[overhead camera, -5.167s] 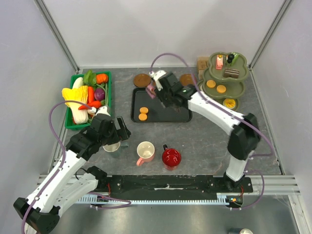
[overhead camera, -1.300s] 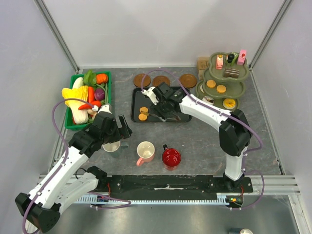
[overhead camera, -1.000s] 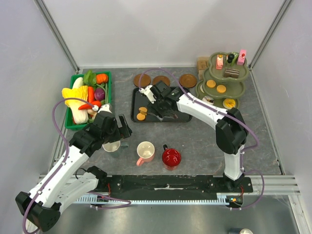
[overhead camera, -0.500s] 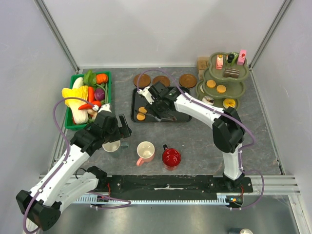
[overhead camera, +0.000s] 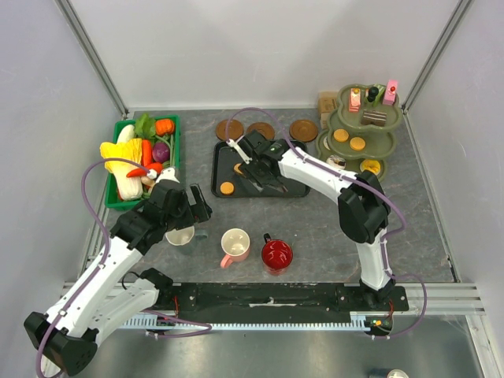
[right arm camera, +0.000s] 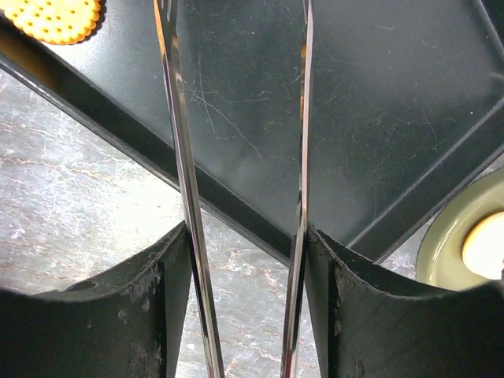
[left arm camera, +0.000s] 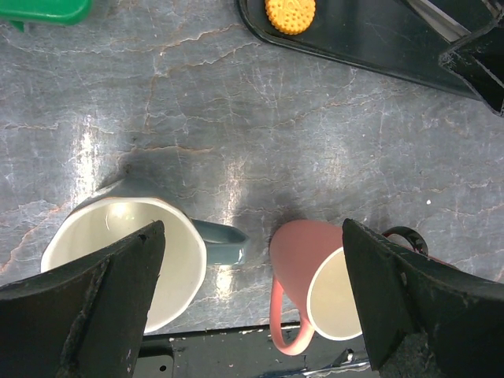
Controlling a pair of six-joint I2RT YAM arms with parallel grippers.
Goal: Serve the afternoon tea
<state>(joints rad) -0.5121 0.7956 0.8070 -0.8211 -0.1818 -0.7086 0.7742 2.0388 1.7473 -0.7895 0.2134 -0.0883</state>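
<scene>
My right gripper [overhead camera: 260,168] [right arm camera: 246,246] is closing on the metal tongs [right arm camera: 179,157], which reach toward the far-left corner of the black tray [overhead camera: 283,189]. One orange biscuit [overhead camera: 238,168] sits by the tong arms; whether they pinch it I cannot tell. A second biscuit [overhead camera: 227,187] [right arm camera: 51,20] lies on the tray, left of the tongs. My left gripper [overhead camera: 186,214] [left arm camera: 252,230] hangs open above the whitish mug [overhead camera: 181,235] [left arm camera: 118,248]. The pink mug [overhead camera: 235,244] [left arm camera: 315,283] and the red mug [overhead camera: 276,253] stand near the front.
A green three-tier stand [overhead camera: 387,144] at the back right carries several cakes and biscuits. Three brown coasters [overhead camera: 261,130] lie behind the tray. A green basket [overhead camera: 175,150] of toy vegetables is at the left, just behind my left arm.
My right arm has swung the tongs toward the tray's far-left corner. One biscuit now sits farther back than before, apart from the other. The left arm has barely moved.
</scene>
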